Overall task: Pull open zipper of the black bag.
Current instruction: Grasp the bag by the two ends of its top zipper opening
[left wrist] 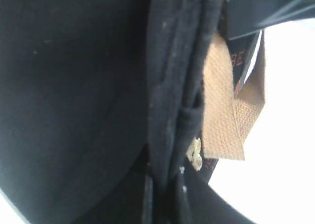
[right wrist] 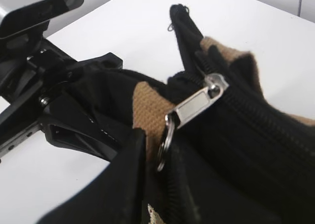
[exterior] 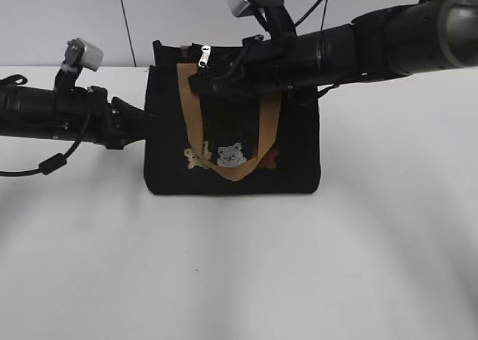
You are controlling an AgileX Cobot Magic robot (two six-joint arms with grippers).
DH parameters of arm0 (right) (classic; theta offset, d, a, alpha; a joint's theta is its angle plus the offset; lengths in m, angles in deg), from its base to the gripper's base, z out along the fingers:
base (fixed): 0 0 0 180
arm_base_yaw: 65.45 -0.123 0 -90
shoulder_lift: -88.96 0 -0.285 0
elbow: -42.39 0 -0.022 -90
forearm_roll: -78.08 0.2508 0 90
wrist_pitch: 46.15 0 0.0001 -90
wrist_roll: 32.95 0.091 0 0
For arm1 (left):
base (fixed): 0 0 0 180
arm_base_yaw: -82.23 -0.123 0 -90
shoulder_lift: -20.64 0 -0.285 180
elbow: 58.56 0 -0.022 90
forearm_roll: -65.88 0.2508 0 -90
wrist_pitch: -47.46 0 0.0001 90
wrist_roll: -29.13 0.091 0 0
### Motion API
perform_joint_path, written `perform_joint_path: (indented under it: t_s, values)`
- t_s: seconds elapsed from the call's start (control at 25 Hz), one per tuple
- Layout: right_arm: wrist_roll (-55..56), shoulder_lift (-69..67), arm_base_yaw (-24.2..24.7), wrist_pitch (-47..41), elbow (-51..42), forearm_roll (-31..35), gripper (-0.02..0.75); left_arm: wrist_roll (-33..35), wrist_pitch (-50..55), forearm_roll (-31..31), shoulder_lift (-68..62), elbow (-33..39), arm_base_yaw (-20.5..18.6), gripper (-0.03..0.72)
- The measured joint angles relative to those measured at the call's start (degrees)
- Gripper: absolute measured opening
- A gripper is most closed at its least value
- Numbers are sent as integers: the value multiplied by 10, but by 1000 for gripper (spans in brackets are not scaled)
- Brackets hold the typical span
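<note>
The counter (exterior: 239, 273) lies bare in front of the black bag (exterior: 231, 172), with wide room to come in from the near side, and open surface runs out to both front corners. The bag's left end is blocked: the left arm (exterior: 67, 114) lies across the counter there, its tip pressed into the fabric. Above the bag the right arm (exterior: 351, 45) stretches in from the right and covers most of the top edge. The silver pull (right wrist: 197, 103) stands exposed near the top's left end, with its ring (right wrist: 165, 147) hanging against a tan handle (right wrist: 147, 106).
</note>
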Motion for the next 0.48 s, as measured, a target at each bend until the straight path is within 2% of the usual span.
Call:
perform_joint_path:
  t_s: [0.2, 0.48]
  values:
    - [31, 12, 5, 18, 0, -6, -7, 0, 2, -1, 0, 0, 0, 28]
    - [46, 21, 6, 39, 0, -43, -15, 0, 3, -1, 0, 0, 0, 28]
